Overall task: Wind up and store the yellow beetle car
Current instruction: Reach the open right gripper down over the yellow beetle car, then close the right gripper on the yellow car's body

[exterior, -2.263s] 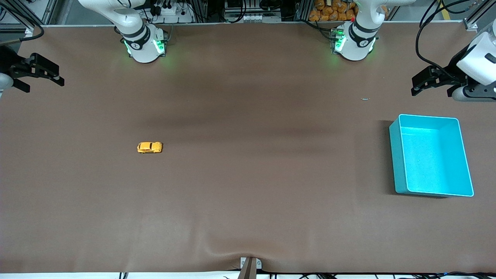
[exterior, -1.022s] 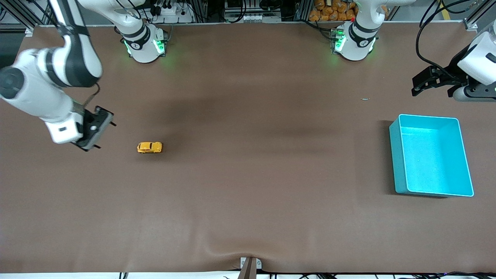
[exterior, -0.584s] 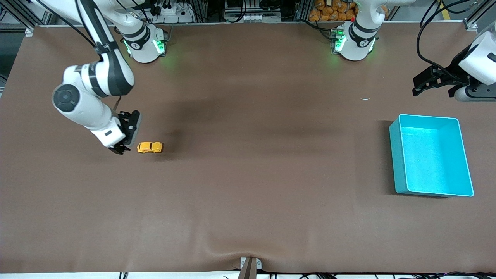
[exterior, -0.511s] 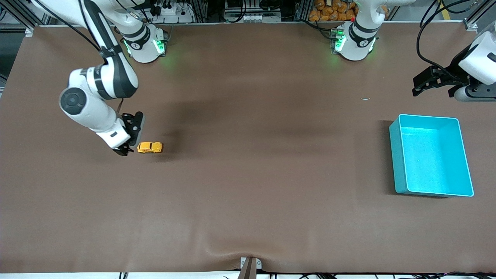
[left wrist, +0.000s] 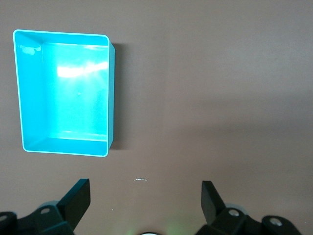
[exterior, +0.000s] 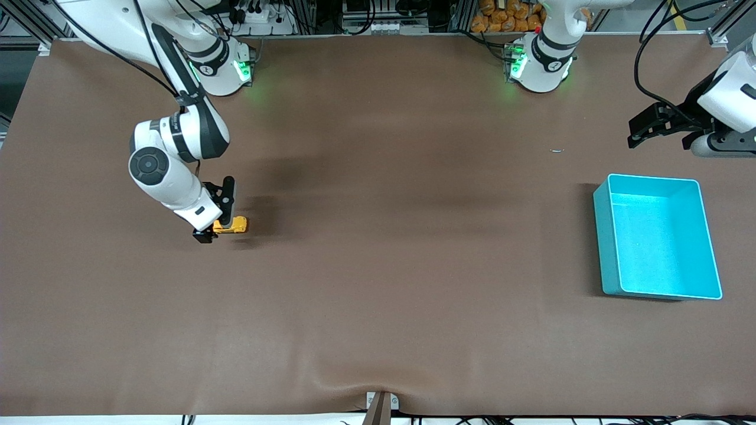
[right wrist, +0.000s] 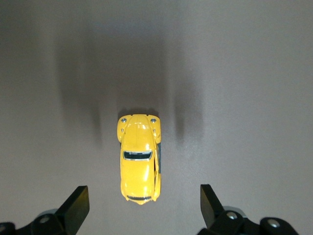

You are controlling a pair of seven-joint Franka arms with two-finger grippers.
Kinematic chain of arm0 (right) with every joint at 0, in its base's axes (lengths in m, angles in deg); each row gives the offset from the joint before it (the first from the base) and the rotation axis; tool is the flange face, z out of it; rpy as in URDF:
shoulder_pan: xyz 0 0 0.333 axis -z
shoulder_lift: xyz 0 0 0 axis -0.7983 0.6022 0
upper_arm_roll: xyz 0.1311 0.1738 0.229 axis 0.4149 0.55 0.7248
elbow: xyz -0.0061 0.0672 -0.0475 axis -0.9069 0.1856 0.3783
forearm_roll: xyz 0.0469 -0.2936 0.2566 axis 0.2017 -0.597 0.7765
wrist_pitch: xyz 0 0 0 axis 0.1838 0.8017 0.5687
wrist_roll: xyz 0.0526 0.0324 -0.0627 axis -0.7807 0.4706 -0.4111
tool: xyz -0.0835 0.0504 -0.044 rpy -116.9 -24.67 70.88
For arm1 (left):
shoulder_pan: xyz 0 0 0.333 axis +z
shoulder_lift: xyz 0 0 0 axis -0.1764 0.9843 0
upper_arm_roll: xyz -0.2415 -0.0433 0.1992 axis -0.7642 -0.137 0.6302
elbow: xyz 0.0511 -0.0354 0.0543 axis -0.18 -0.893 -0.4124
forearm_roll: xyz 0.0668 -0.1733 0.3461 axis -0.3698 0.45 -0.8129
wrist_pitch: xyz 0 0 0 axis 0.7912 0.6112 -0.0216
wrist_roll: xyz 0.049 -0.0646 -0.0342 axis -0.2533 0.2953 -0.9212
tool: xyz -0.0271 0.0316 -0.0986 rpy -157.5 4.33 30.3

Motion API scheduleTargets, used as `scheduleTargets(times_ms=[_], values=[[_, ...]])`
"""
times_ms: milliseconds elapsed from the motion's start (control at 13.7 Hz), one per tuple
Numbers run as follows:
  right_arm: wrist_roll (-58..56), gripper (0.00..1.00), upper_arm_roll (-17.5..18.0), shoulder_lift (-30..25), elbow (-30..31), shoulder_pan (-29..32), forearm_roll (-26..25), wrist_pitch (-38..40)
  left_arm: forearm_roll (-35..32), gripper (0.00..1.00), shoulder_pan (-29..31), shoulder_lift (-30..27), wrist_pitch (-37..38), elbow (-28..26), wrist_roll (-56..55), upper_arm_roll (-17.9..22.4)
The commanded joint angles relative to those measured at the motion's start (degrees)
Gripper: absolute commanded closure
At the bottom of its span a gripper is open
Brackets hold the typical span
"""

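Fingers (right wrist: 76, 208) of the right gripper (exterior: 215, 219) stand wide apart, one on each side of the yellow beetle car (right wrist: 139, 157), with no contact visible. The car rests on its wheels on the brown worktop (exterior: 378, 295), toward the right arm's end and about midway between the edge along the robot bases and the edge nearest the front camera. About two seconds earlier this gripper was high above the worktop; it has since come down over the car, which has not shifted. Judged from this, the approach is still under way and the grasp for winding comes next. The turquoise bin (exterior: 655, 236) sits near the left arm's end, empty. Above that end the left gripper (exterior: 655, 124) waits, unmoved, its fingers (left wrist: 78, 198) spread apart.
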Motion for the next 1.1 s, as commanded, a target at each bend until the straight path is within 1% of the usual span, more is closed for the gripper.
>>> scheduleTargets(times_ms=[0, 219, 438, 657, 803, 1022], values=[[-0.31, 0.01, -0.18, 0.54, 3.21, -0.10, -1.20, -4.90, 1.35, 0.00, 0.33, 0.06, -0.18, 0.57, 0.57, -0.27], [0.65, 0.07, -0.18, 0.90, 5.23, 0.17, -1.20, -7.98, 1.35, 0.00, 0.16, -0.03, -0.18, 0.66, 0.40, -0.53], [0.74, 0.09, -0.27, 2.04, 6.03, 0.34, -1.11, -11.58, 1.43, 0.00, 0.16, -0.03, -0.09, 0.66, 0.40, -0.53], [0.92, 0.14, -0.27, 2.92, 6.29, 0.69, -1.02, -12.38, 1.43, 0.00, 0.24, -0.03, -0.09, 0.66, 0.48, -0.53], [0.92, 0.22, -0.27, 3.53, 6.29, 0.69, -0.94, -13.34, 1.35, 0.00, 0.42, -0.03, -0.18, 0.66, 0.66, -0.53], [0.92, 0.37, -0.36, 3.62, 6.29, 0.87, -0.94, -13.35, 1.35, 0.00, 0.42, -0.12, -0.09, 0.66, 0.66, -0.53]])
